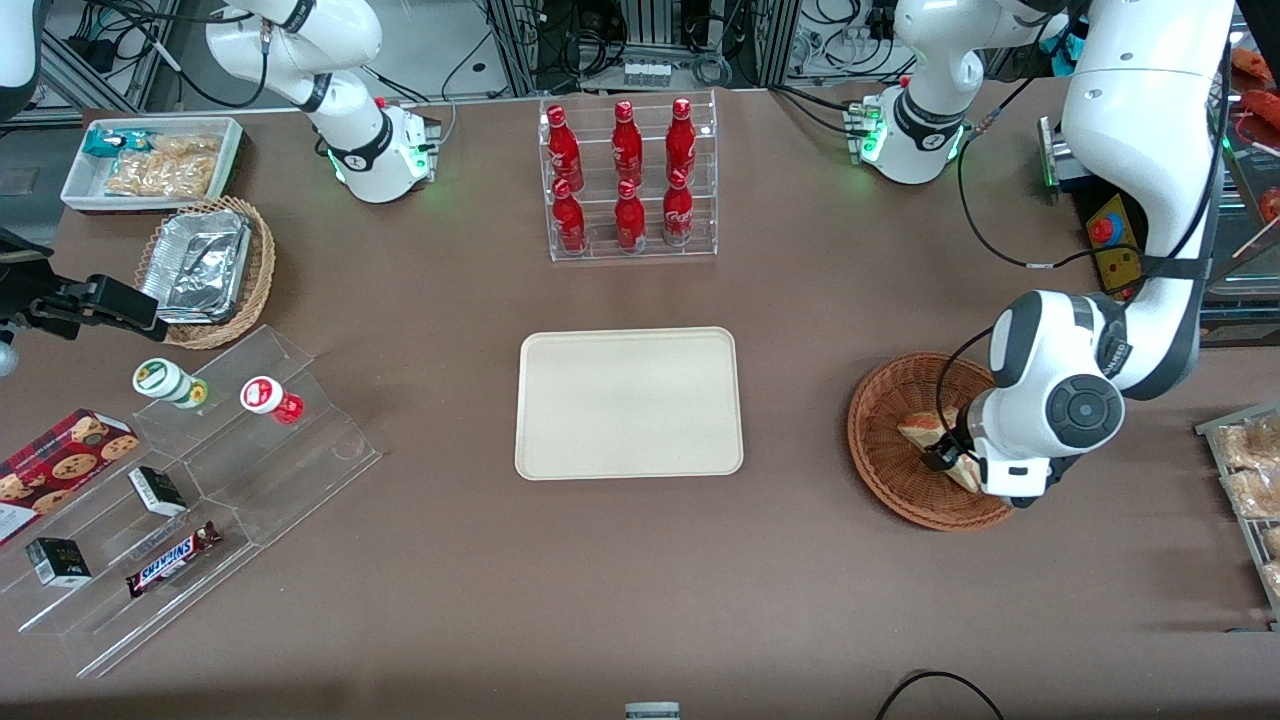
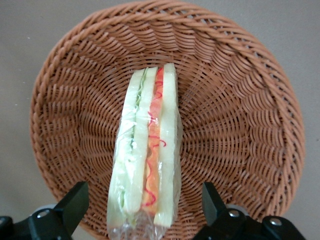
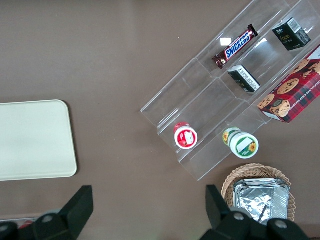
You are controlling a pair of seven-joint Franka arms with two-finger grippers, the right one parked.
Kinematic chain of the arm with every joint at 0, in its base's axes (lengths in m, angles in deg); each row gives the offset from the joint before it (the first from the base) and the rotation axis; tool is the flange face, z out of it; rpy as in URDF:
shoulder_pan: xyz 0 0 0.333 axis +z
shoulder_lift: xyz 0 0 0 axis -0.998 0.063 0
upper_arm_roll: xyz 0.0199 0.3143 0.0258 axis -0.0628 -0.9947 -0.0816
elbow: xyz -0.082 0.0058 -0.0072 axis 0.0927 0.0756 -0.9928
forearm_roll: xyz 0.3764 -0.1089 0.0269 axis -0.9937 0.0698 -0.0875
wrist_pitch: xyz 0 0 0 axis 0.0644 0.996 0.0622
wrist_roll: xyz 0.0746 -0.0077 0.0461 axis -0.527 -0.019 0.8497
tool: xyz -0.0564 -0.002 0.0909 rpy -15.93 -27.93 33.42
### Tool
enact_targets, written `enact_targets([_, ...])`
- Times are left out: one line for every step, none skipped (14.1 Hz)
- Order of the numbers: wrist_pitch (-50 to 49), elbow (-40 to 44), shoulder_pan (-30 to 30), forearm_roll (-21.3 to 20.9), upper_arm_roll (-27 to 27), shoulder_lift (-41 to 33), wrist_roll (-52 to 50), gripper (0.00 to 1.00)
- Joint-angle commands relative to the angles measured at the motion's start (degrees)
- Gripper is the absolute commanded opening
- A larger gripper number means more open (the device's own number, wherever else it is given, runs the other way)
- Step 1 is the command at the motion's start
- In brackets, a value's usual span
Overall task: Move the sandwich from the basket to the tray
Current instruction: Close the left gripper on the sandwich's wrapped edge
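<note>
The sandwich point(image 2: 147, 150) is a clear-wrapped wedge of white bread with red and green layers, lying in the reddish-brown wicker basket point(image 2: 240, 90). In the front view the sandwich point(image 1: 925, 432) lies in the basket point(image 1: 885, 420) toward the working arm's end of the table. My left gripper point(image 2: 145, 202) is down in the basket, open, with one finger on each side of the sandwich's wrapped end and a gap on both sides. In the front view the gripper point(image 1: 950, 462) is partly hidden by the wrist. The cream tray point(image 1: 629, 402) lies flat mid-table with nothing on it.
A clear rack of red bottles point(image 1: 628, 180) stands farther from the front camera than the tray. A rack of baked goods point(image 1: 1250, 480) lies beside the basket at the table's end. Clear stepped shelves with snacks point(image 1: 190, 480), a pale basket of foil containers point(image 1: 205, 268) and a white bin point(image 1: 150, 160) lie toward the parked arm's end.
</note>
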Motion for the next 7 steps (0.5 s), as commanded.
enact_targets([4.8,-4.3,-0.1,-1.4,-0.6,-0.8,-1.4,1.0])
enact_targets([6.3,-5.0,-0.1,-1.4,-1.0,-0.6,-1.4,1.0])
enact_targets([7.6,-5.5,0.0,-1.4,-1.0,-0.2,-1.4,0.93])
enact_targets([7.8,-5.6,0.0,-1.4,-1.0,0.2,-1.4,0.77])
enact_targets([7.8,-5.6,0.0,-1.4,-1.1,0.2,-1.4,0.62])
enact_targets([7.7,-5.4,-0.1,-1.3,-1.2,0.1,-1.3,0.48])
enact_targets([7.2,-5.1,-0.1,-1.3,-1.2,-0.3,-1.4,0.37])
